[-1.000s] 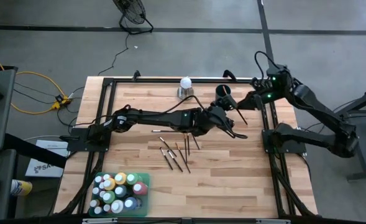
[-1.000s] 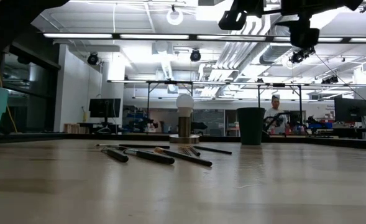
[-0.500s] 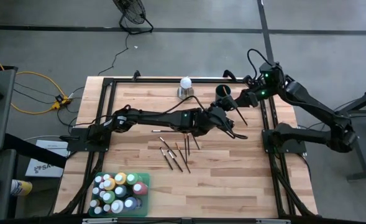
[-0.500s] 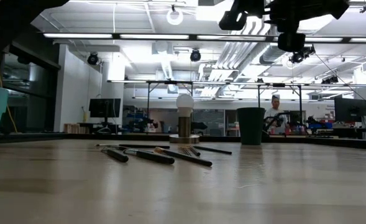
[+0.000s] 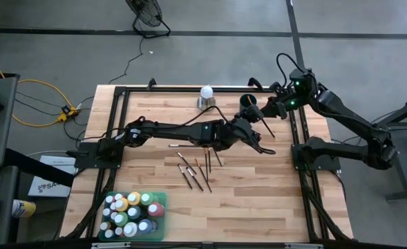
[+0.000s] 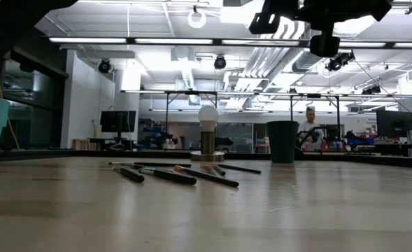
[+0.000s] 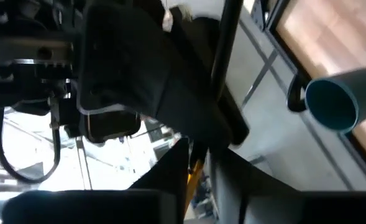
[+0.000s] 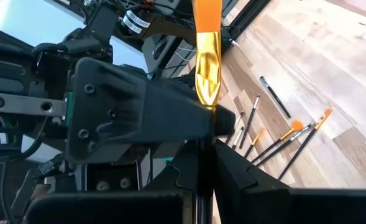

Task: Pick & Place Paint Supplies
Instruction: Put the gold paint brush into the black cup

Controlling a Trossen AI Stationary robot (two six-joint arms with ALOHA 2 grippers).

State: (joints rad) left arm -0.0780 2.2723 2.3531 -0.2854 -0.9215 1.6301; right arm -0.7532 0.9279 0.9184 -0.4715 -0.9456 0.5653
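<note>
An orange-bristled brush with a gold ferrule hangs in the air over the table's far right, near the dark green cup. Both grippers meet on it. My left gripper reaches in from the table's left, and my right gripper comes from the far right corner, shut on it. Several more brushes lie flat on the wood at mid-table. Paint bottles stand in a green tray at the near left. My left gripper has one dark finger against the brush at the ferrule's lower end. Its other finger is hidden behind the brush. The brush is clear of the table. My right gripper pinches the brush's dark handle between its two fingers, just below the left gripper's hold. The bristle end sticks out beyond both grippers.
A white ball on a metal base stands at the far edge, left of the cup. Black frame rails run along the table's sides. Bare wood lies at the near right. A person is in the room behind.
My right gripper has moved a little toward the table's left, up to the brush held by my left gripper, and its fingers have closed on the handle. My left arm and the brush have kept their place.
</note>
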